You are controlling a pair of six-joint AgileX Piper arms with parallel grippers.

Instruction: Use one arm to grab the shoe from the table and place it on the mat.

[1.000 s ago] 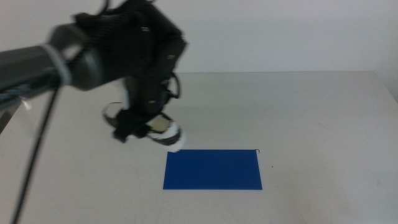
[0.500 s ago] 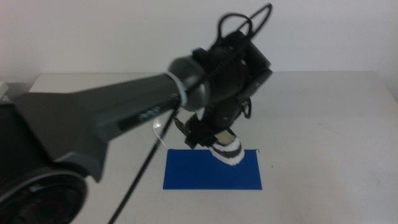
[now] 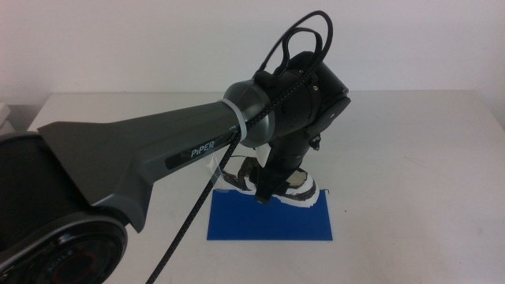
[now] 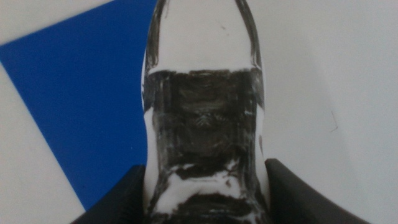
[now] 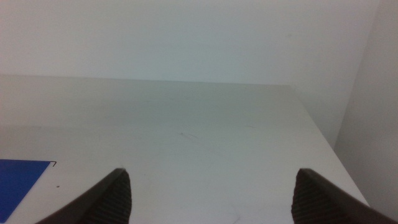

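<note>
Left gripper (image 3: 272, 185) jaws pinch the white sneaker (image 3: 288, 185) from both sides, holding it at the blue mat's (image 3: 268, 225) far edge. Right gripper (image 5: 211, 193) waits, jaws spread, beside the mat.

Plain white wall (image 3: 158, 39) behind, second white wall (image 5: 373, 93) at the side, even diffuse light, no hard shadows.
</note>
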